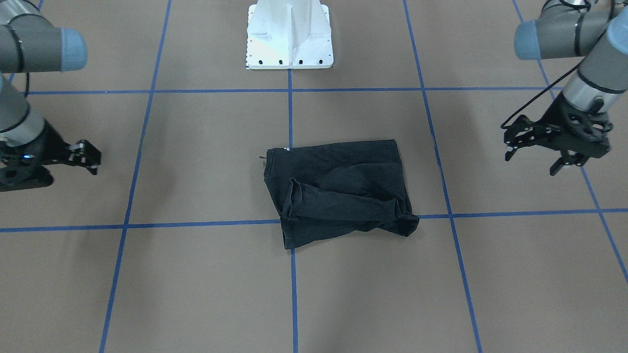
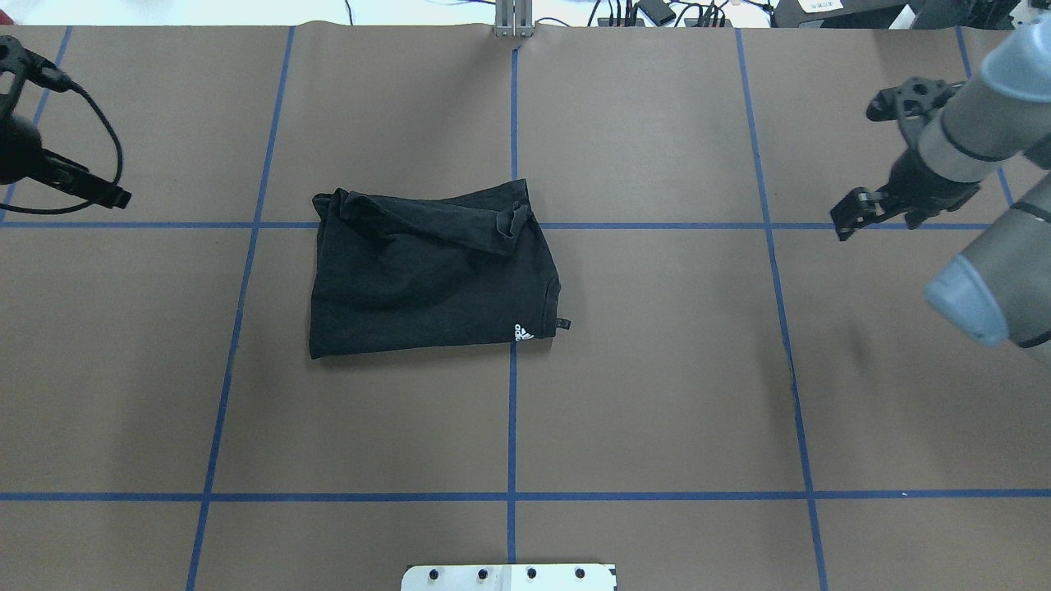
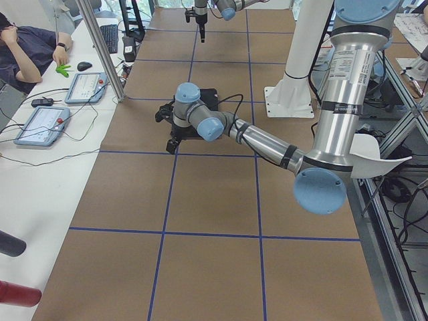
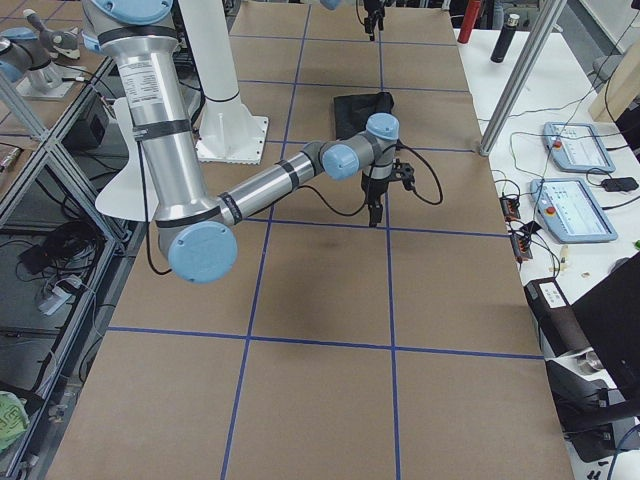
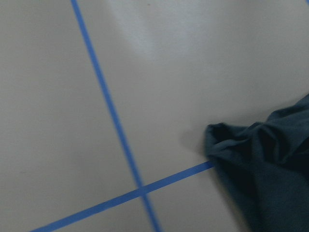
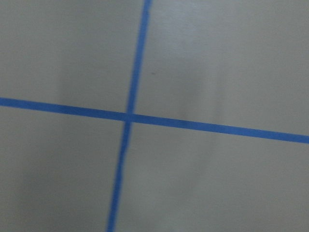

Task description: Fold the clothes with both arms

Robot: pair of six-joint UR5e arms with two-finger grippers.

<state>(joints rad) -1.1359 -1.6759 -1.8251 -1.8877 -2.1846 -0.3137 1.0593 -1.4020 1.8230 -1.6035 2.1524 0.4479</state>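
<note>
1. The black T-shirt (image 1: 338, 186) lies folded into a rough rectangle near the middle of the table (image 1: 196, 294), plain black side up.
2. It lies over a crossing of the blue tape lines (image 1: 290, 113). One loose, bunched fold runs along its edge farthest from the robot.
3. In the overhead view a small white logo (image 2: 523, 332) shows at the shirt's corner nearest the robot, right beside a tape line.
4. The left gripper (image 1: 532, 162) hangs above bare table, well apart from the shirt. Its jaws are spread wide and hold nothing.
5. The right gripper (image 1: 78, 159) hangs over the opposite side of the table, also well clear of the shirt. Its jaws appear parted and carry nothing.
6. The left wrist view catches a rumpled corner of the shirt touching a tape line. The right wrist view shows only a tape crossing on the table.
7. The white pedestal (image 1: 289, 34) stands at the robot's edge of the table, in line with the shirt.
</note>
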